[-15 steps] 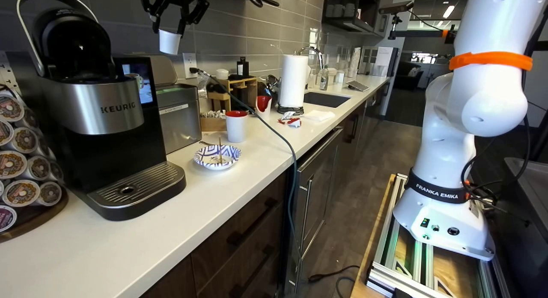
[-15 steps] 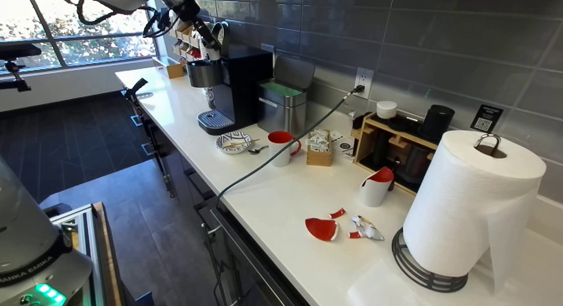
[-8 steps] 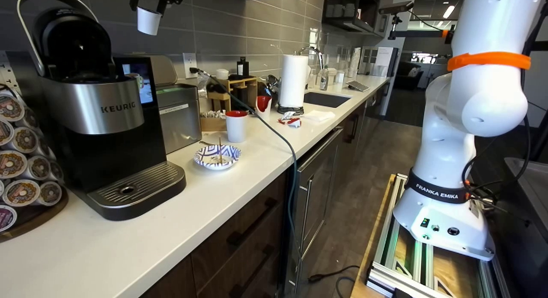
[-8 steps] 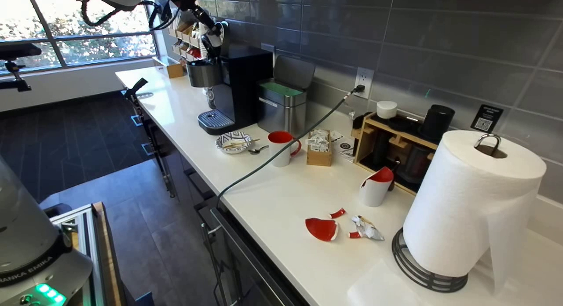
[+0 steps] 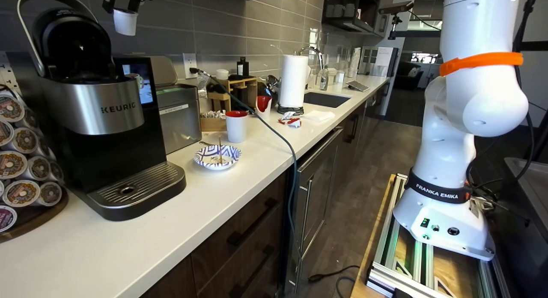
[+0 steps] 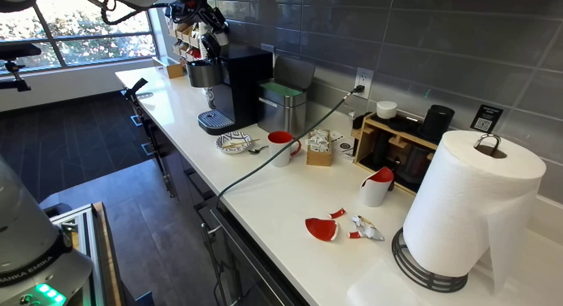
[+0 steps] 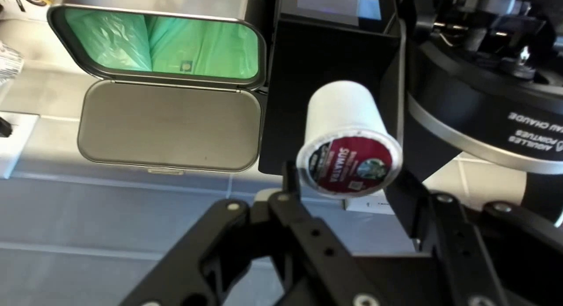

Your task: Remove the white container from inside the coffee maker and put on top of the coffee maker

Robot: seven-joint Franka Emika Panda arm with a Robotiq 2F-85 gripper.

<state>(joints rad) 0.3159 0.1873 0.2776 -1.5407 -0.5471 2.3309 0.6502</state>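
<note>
One step is running, by my read: placing, with removal looking done and release pending. The coffee maker is standing at left, domed head gaping open. Just right of that head, in an exterior view, the white container is hanging lid up, slightly tilted, not touching the machine. The pincer is clamping it from both sides near the lid. In the wrist view it's showing against the machine's flat black top, so it's probably hanging over that; exact height I'm not able to tell. Next move is calling, I'd guess, for a slow descent into the open head's pod holder, under the raised lid, then letting go once the narrow end is sitting steady.

Materials, same direction: coffee pods are sitting stacked, round printed lids facing out. The coffee maker is showing brushed silver around black, with a slotted metallic grille low down. The white container is tapering away from its rim, smooth, with a dark red lid reading SUMATRA; I'm expecting light and slippery. A bin is standing lid-up, brushed grey, green-lined. A patterned dish is lying shallow and round on the smooth pale tabletop. A mug is standing just right, white outside, red inside. A paper-towel roll is standing tall, soft-looking.
</note>
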